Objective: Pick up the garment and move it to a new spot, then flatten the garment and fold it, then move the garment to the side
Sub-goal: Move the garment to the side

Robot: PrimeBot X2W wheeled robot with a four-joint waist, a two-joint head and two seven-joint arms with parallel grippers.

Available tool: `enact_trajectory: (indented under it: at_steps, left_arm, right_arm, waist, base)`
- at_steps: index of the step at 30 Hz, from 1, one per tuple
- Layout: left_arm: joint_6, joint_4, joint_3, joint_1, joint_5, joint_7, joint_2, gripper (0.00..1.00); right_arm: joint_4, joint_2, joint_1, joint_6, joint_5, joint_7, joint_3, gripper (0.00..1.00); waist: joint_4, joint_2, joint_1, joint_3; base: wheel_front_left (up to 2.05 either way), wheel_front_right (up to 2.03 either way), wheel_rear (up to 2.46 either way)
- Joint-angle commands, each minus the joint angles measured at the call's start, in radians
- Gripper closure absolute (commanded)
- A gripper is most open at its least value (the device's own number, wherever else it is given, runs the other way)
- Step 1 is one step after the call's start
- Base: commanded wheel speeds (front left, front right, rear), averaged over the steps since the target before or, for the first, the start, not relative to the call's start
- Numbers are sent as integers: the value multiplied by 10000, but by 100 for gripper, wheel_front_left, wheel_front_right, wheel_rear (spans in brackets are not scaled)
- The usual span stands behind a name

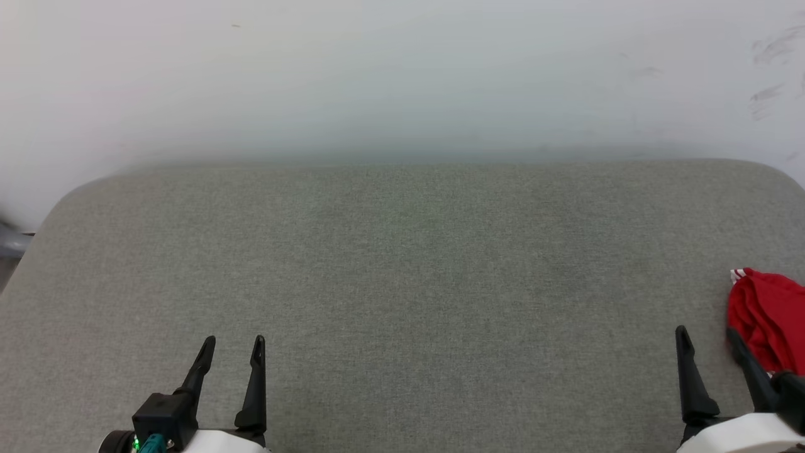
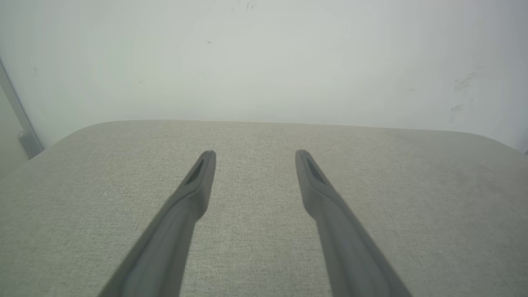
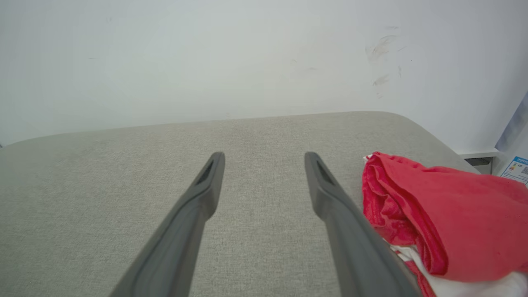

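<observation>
The garment (image 1: 767,318) is a bunched red heap with a bit of striped trim, lying at the right edge of the grey padded surface (image 1: 402,264). In the right wrist view the garment (image 3: 445,222) lies just right of my fingers, with white cloth showing underneath. My right gripper (image 1: 707,336) is open beside it, its right finger (image 1: 745,362) held above the surface, short of the heap, nothing between the fingers. My left gripper (image 1: 233,345) is open at the lower left over bare fabric. The left gripper (image 2: 255,153) and the right gripper (image 3: 264,155) both show wide gaps in their wrist views.
A white wall (image 1: 402,75) with a few scuff marks rises right behind the surface. The surface has rounded far corners. A grey bracket (image 2: 29,142) stands past its left side, and a labelled object (image 3: 515,167) stands past its right corner.
</observation>
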Motion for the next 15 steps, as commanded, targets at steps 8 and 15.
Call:
enact_trajectory:
  at_steps: [8, 15]
  left_arm:
    - [31, 240, 98, 209, 141, -23, -7, 0]
    - [-7, 330, 146, 137, 259, -23, -2, 0]
  right_arm:
    - [-1679, 199, 1090, -8, -148, 470, 447, 0]
    - [-2351, 224, 1386, -7, -115, 676, 638, 0]
  waist:
    - [-132, -1, 2, -200]
    - [-127, -1, 2, -195]
  base:
    - [0, 0, 0]
    - [0, 0, 0]
